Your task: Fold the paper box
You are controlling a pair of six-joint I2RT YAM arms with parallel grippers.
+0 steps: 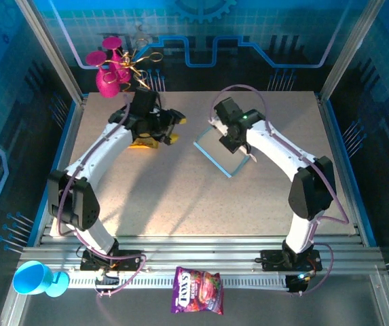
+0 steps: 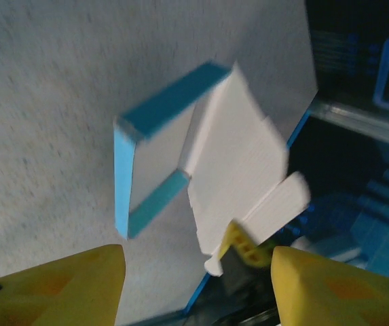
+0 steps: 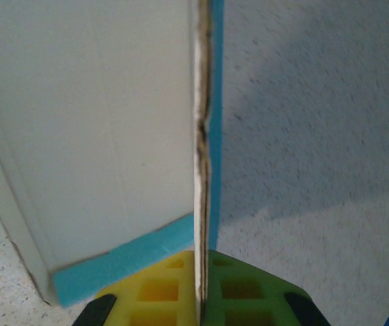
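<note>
I see my right hand (image 3: 201, 288) clamped tight on one thin wall of the paper box (image 1: 223, 155), right of centre toward the far side of the worktop (image 1: 174, 197), while my left hand (image 2: 197, 275) hovers apart from it, fingers spread, gripping nothing.

place: robot lab cell | signs: aluminium frame (image 1: 50, 49); blue printed wall panels (image 1: 282, 27); speckled table (image 1: 180, 197)

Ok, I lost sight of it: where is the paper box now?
Top view: the paper box is just right of table centre, its wall pinched by the right gripper.
</note>
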